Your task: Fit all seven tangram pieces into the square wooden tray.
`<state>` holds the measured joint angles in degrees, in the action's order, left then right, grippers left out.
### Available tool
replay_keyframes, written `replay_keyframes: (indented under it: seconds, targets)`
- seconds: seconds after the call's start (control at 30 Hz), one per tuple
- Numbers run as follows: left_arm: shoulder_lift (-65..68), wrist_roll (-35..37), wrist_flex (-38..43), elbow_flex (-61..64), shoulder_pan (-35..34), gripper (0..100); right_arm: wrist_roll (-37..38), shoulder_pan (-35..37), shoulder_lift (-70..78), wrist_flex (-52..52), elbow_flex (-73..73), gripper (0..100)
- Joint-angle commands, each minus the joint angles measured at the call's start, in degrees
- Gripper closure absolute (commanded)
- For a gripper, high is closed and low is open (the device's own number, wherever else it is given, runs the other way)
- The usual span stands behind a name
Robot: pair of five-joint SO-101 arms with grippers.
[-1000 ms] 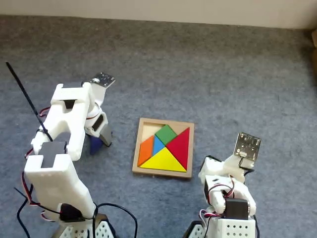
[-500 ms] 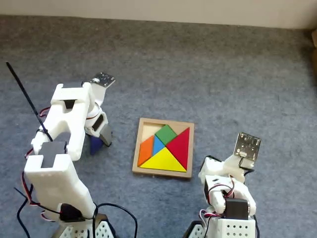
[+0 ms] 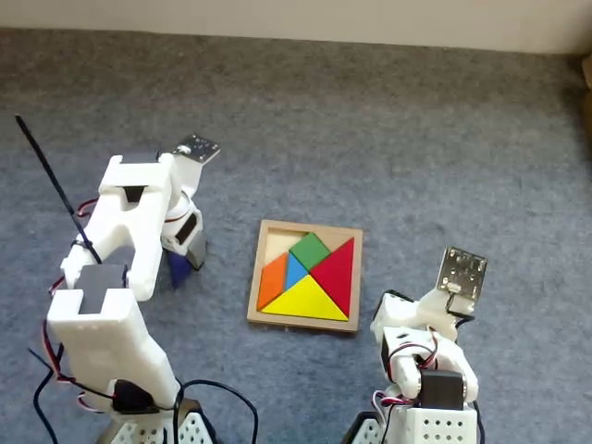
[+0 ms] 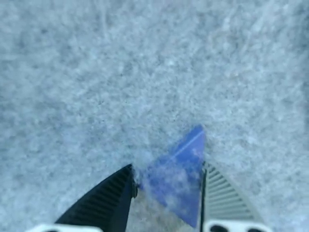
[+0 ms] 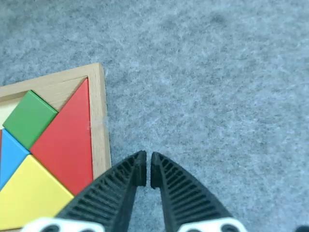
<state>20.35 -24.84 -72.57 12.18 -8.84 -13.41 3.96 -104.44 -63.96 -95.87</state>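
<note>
Grey carpet [image 3: 416, 139] covered the whole playing surface, and the wooden tray [image 3: 310, 226] sat in the middle between the two arms. Five pieces were packed in edge to edge: orange piece [image 3: 272, 280], light blue triangle [image 3: 294, 270], green square [image 3: 310, 250], red triangle [image 3: 335, 273] and yellow triangle [image 3: 303, 301]. Bare wood showed in one corner beside the green square. Off to the tray's side, the left gripper [image 4: 168, 169] was clamped on a dark blue triangle [image 4: 176, 181], one point poking out past the fingers. The right gripper [image 5: 145, 162] was pinched together on nothing, just off the tray's edge by the red triangle.
</note>
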Motion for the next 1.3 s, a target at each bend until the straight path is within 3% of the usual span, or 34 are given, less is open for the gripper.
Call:
replay_keyframes:
  seconds: [0.0, 0.37, 0.57, 0.7, 0.9, 1.07, 1.27]
  targets:
    - [-1.8, 1.5, -1.1, -2.9, 2.9, 85, -0.4, -0.8, -0.7, 0.0, -8.0, 96.7]
    - [-15.7, 1.7, -8.4, -2.3, 4.2, 85, -0.4, -0.8, -0.7, 0.1, -8.0, 96.7]
    - [-18.8, 2.1, -10.2, -2.3, 9.5, 85, -0.4, -0.8, -0.7, 0.1, -8.0, 96.7]
    - [-18.8, 6.9, -9.8, -2.9, 14.1, 85, -0.4, -0.8, -0.7, 0.1, -8.0, 96.7]
    - [-18.6, 12.4, -2.7, -2.4, 22.0, 85, -0.4, -0.8, -0.7, 0.1, -8.0, 96.7]
    - [-18.6, 13.0, -1.5, -2.7, 23.0, 85, -0.4, -0.8, -0.7, 0.1, -8.0, 96.7]
    - [-16.1, 17.4, 7.7, 1.0, 24.2, 85, -0.4, -0.8, -0.7, 0.1, -8.0, 96.7]
